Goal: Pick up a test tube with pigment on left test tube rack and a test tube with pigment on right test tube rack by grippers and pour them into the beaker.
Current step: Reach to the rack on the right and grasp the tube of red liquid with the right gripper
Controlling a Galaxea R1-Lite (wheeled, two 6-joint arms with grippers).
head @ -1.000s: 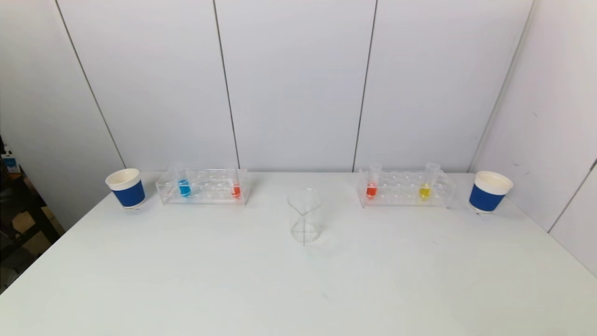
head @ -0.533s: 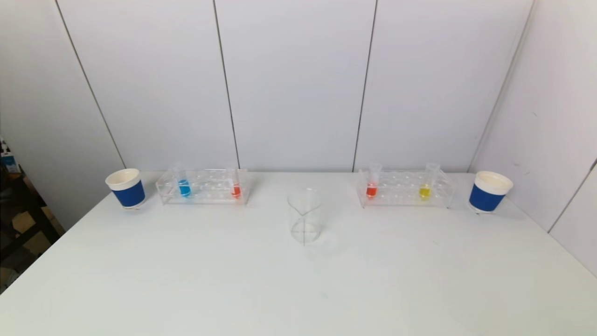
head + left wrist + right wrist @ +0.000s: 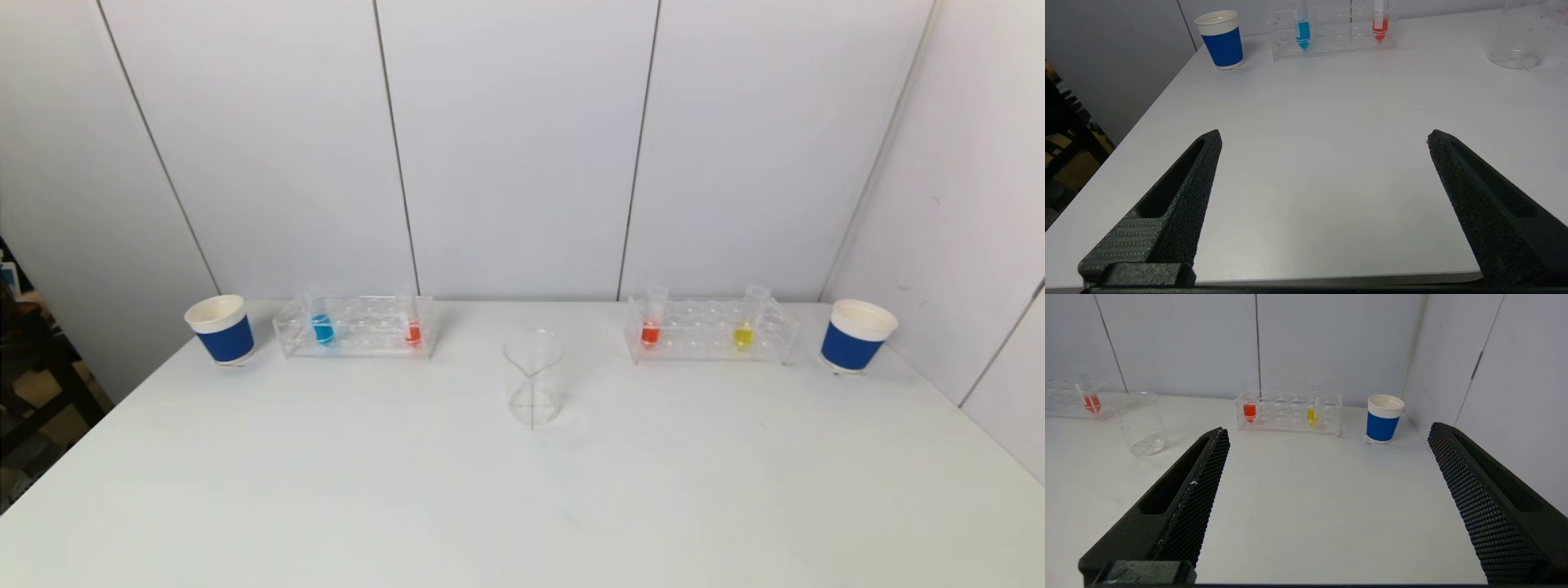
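We see the white table (image 3: 326, 490) with the clear beaker (image 3: 532, 377) standing upright at its centre. From the beaker, the left test tube rack (image 3: 356, 327) lies at about ten o'clock and the right test tube rack (image 3: 710, 330) at about two o'clock, both near the back wall. The left rack holds a blue-pigment tube (image 3: 322, 325) at its outer end and a red-pigment tube (image 3: 413, 328) at its inner end; the right rack holds a red tube (image 3: 651, 327) at its inner end and a yellow tube (image 3: 744, 328) toward its outer end. A blue paper cup (image 3: 220, 329) stands just beyond the left rack, another blue cup (image 3: 857, 335) just beyond the right rack. Neither arm shows in the head view. Our left gripper (image 3: 1323, 136) hangs over the table's near edge, fingers spread wide and empty, well apart from the racks. Our right gripper (image 3: 1327, 430) does likewise, fingers wide apart, holding nothing.
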